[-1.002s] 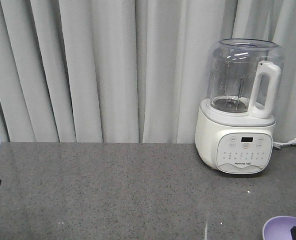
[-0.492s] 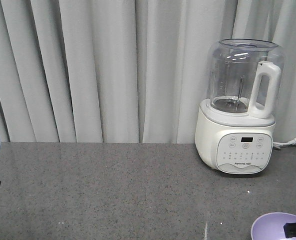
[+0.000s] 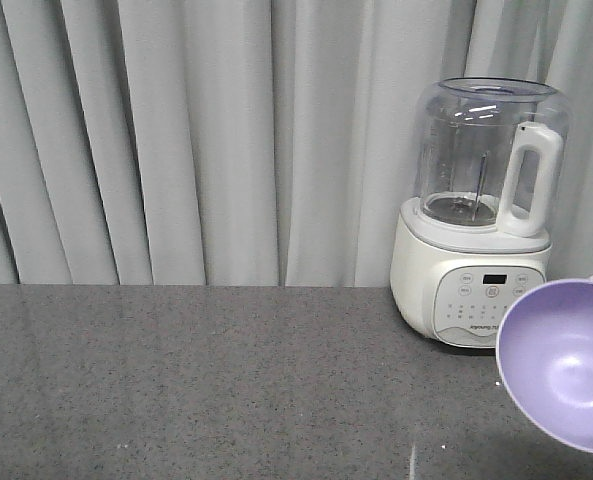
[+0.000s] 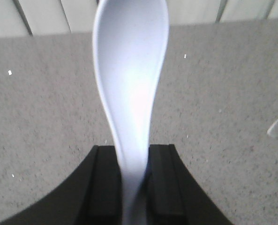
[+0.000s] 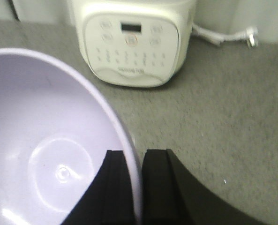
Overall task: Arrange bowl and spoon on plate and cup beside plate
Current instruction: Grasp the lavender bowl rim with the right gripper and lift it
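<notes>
Right gripper (image 5: 134,187) clamps the rim of the lavender bowl (image 5: 49,154), tilted in the air near the tabletop's (image 3: 226,380) right edge, while left gripper (image 4: 131,185) pinches the spoon (image 4: 129,70) handle, long axis pointing straight ahead; plate and cup out of view, direction unknown.

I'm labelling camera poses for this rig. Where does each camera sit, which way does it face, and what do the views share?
Exterior front-facing: looks forward across the countertop to the curtains and blender; almost nothing of the robot shows, only the bowl at lower right.
Left wrist: behind the left gripper, whose fingers clamp the spoon, facing the countertop.
Right wrist: behind the right gripper, which pinches the bowl's rim, facing the blender's base.
Shared: front and right wrist views both show bowl and blender.
</notes>
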